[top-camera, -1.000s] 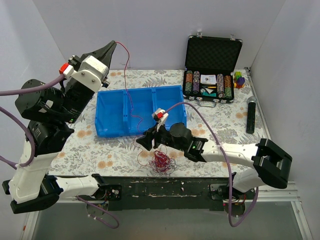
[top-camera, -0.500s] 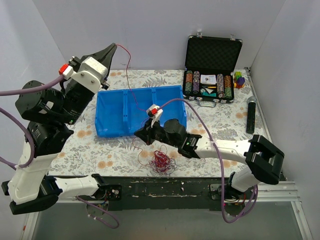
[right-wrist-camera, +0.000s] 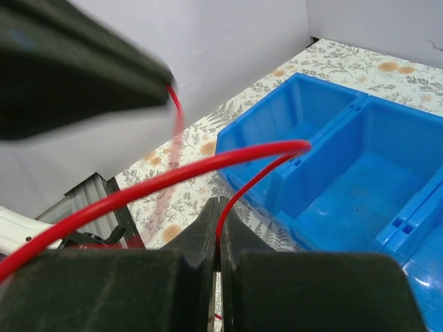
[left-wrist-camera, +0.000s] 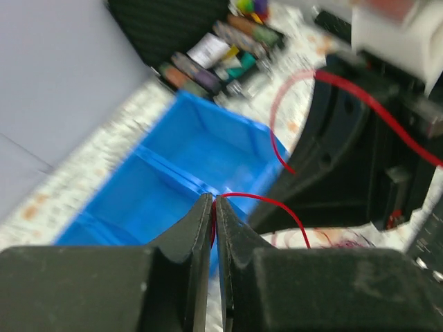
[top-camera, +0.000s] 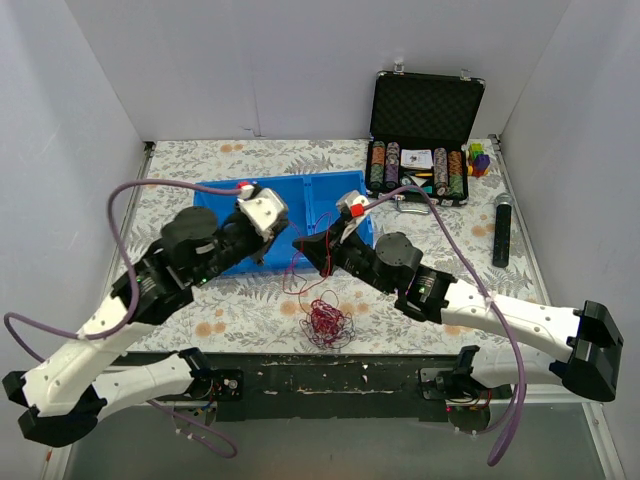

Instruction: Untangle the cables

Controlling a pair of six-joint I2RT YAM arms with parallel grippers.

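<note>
Left gripper [left-wrist-camera: 213, 211], right gripper [right-wrist-camera: 217, 232] pinch red cable [right-wrist-camera: 277, 150]; tangle [top-camera: 322, 322] strands indistinguishable.

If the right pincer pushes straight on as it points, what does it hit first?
Likely the left gripper or its arm, just beyond the red cable the right pincer holds; depth unclear.

The table [top-camera: 180, 170], covered in a pale floral print, carries a blue bin [top-camera: 310, 195] with three compartments, set left of centre towards the far side. The cables [top-camera: 322, 322] lie as a mostly red knotted heap near the middle of the near edge, close to the bin but apart from it. At the far right corner stands an open black case [top-camera: 425, 105] with rows of poker chips [top-camera: 415, 168] in its tray and small coloured blocks [top-camera: 479, 158] just beside it on the right, and nearer along the right edge lies a dark cylinder [top-camera: 502, 230].
</note>
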